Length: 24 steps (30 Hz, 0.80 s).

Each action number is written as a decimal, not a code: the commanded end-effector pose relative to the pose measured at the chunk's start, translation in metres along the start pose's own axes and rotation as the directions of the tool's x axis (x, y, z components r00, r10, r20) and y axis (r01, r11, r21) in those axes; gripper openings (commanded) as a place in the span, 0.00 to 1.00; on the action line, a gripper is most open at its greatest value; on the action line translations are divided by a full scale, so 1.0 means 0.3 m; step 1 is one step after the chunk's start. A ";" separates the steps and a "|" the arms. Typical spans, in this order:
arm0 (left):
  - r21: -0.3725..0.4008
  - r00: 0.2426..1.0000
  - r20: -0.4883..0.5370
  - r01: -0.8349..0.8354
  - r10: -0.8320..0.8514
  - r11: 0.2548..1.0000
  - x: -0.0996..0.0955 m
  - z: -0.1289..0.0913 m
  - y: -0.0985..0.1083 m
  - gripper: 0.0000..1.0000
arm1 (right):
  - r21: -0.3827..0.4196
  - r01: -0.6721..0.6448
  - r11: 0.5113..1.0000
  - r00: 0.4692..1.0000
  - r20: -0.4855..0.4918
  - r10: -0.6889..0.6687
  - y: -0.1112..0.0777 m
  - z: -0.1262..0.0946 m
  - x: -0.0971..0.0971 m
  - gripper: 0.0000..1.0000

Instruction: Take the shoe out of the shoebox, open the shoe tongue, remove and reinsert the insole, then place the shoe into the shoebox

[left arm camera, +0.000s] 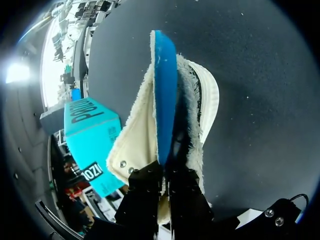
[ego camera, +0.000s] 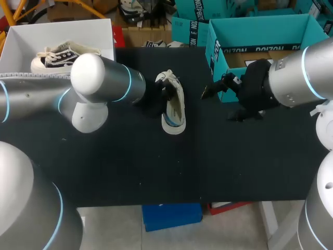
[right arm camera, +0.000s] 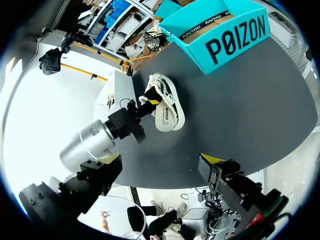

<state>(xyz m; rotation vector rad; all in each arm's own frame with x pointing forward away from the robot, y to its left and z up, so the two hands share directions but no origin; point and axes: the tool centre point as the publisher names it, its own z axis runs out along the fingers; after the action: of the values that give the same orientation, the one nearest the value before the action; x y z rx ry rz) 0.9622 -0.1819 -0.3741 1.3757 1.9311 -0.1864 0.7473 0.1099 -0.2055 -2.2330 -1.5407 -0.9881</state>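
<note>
A white shoe (ego camera: 176,109) lies on the black table (ego camera: 130,161), a little left of the middle. My left gripper (left arm camera: 167,172) is at the shoe's opening, shut on the part of the blue insole (left arm camera: 163,95) nearer the laces. The insole stands on edge, rising out of the cream, fuzzy-lined shoe (left arm camera: 137,135). In the right wrist view the shoe (right arm camera: 167,112) lies ahead with the left arm (right arm camera: 95,142) at it. The teal shoebox (ego camera: 260,39) stands open at the back right. My right gripper (ego camera: 218,105) hovers open and empty in front of the box, right of the shoe.
A white box (ego camera: 21,39) at the back left corner holds another shoe (ego camera: 60,56) with black and white parts. The teal shoebox (right arm camera: 225,30) stands on the table's far side.
</note>
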 end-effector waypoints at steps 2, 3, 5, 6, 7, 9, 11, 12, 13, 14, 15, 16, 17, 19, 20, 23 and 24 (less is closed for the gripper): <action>0.027 1.000 0.021 0.012 -0.013 1.000 0.012 -0.011 -0.005 0.09 | -0.002 -0.001 1.000 1.000 0.003 0.001 -0.002 0.003 0.004 1.00; 0.033 1.000 0.024 0.017 -0.018 0.999 0.012 -0.012 -0.007 0.09 | -0.002 -0.001 1.000 1.000 0.003 0.001 -0.002 0.003 0.004 1.00; 0.043 0.999 0.027 0.022 -0.023 0.999 0.010 -0.015 -0.013 0.13 | -0.002 -0.001 1.000 1.000 0.003 0.001 -0.002 0.003 0.004 1.00; 0.047 0.999 0.028 0.023 -0.024 0.999 0.009 -0.016 -0.017 0.27 | -0.002 -0.001 1.000 1.000 0.003 0.001 -0.002 0.003 0.004 1.00; 0.051 0.999 0.030 0.023 -0.025 0.998 0.006 -0.017 -0.020 0.38 | -0.002 -0.001 1.000 1.000 0.003 0.001 -0.002 0.003 0.004 1.00; 0.061 0.999 0.036 0.025 -0.027 0.998 0.002 -0.019 -0.025 0.42 | -0.002 -0.001 1.000 1.000 0.003 0.001 -0.002 0.003 0.004 1.00; 0.067 0.999 0.039 0.027 -0.030 0.997 -0.001 -0.020 -0.029 0.46 | -0.002 -0.001 1.000 1.000 0.003 0.001 -0.002 0.003 0.004 1.00; 0.070 0.999 0.040 0.028 -0.031 0.997 -0.002 -0.021 -0.031 0.48 | -0.002 -0.001 1.000 1.000 0.003 0.001 -0.002 0.003 0.004 1.00; 0.078 0.999 0.042 0.031 -0.035 0.996 -0.002 -0.021 -0.034 0.49 | -0.002 -0.001 1.000 1.000 0.003 0.001 -0.002 0.003 0.004 1.00; 0.085 0.998 0.045 0.034 -0.038 0.996 -0.004 -0.022 -0.038 0.48 | -0.002 -0.001 1.000 1.000 0.003 0.001 -0.002 0.003 0.004 1.00; 0.087 0.998 0.045 0.035 -0.039 0.996 -0.005 -0.024 -0.040 0.48 | -0.002 -0.001 1.000 1.000 0.003 0.001 -0.002 0.003 0.004 1.00; 0.089 0.998 0.046 0.035 -0.039 0.995 -0.006 -0.025 -0.043 0.46 | -0.002 -0.001 1.000 1.000 0.003 0.001 -0.002 0.003 0.004 1.00; 0.095 0.998 0.048 0.035 -0.040 0.995 -0.007 -0.026 -0.045 0.42 | -0.002 -0.001 1.000 1.000 0.003 0.001 -0.002 0.003 0.004 1.00; 0.102 0.998 0.050 0.038 -0.044 0.994 -0.009 -0.028 -0.047 0.37 | -0.002 -0.001 1.000 1.000 0.003 0.001 -0.002 0.003 0.004 1.00; 0.104 0.998 0.050 0.039 -0.045 0.994 -0.009 -0.028 -0.048 0.34 | -0.002 -0.001 1.000 1.000 0.003 0.001 -0.002 0.003 0.004 1.00; 0.114 0.997 0.051 0.045 -0.051 0.992 -0.009 -0.028 -0.051 0.31 | -0.002 -0.001 1.000 1.000 0.003 0.001 -0.002 0.003 0.004 1.00; 0.120 0.997 0.054 0.049 -0.056 0.992 -0.009 -0.028 -0.053 0.30 | -0.002 -0.001 1.000 1.000 0.003 0.001 -0.002 0.003 0.004 1.00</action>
<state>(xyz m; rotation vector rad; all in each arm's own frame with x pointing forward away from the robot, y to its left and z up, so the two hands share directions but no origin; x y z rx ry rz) 0.9446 -0.1888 -0.3699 1.3753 1.9472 -0.3465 0.7473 0.1099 -0.2055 -2.2330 -1.5407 -0.9881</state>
